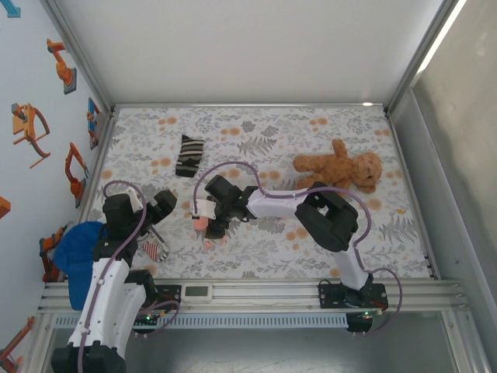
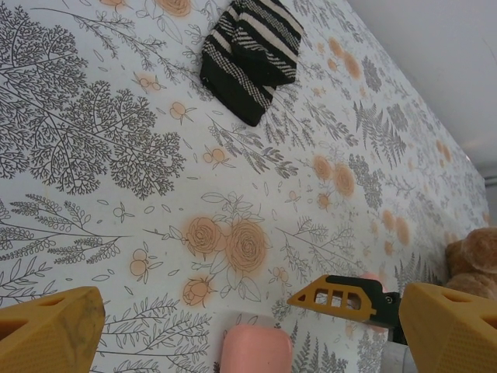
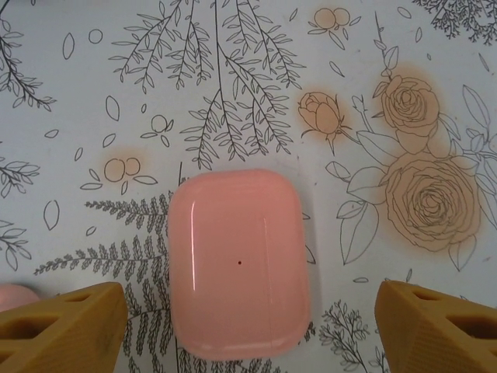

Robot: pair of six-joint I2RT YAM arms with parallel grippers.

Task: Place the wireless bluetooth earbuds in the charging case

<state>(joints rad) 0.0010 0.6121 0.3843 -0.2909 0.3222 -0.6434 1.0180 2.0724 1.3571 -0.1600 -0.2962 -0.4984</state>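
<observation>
A closed salmon-pink charging case (image 3: 239, 264) lies flat on the floral cloth. My right gripper (image 3: 248, 299) is open straight above it, with one yellow finger (image 3: 66, 326) on each side and a gap to the case. A small pink rounded bit (image 3: 14, 297) pokes in at the lower left edge, and I cannot tell whether it is an earbud. From above, the right gripper (image 1: 211, 221) hangs over pink pieces (image 1: 210, 242). My left gripper (image 1: 159, 208) is open just to their left. The left gripper (image 2: 248, 311) holds nothing, and a pink case (image 2: 256, 348) lies on the cloth below it.
A striped black-and-white sock (image 1: 189, 156) lies at the back left and a brown teddy bear (image 1: 342, 171) at the back right. A blue cloth (image 1: 78, 256) and a small striped item (image 1: 154, 250) sit by the left arm's base. The right finger (image 2: 342, 295) crosses the left wrist view.
</observation>
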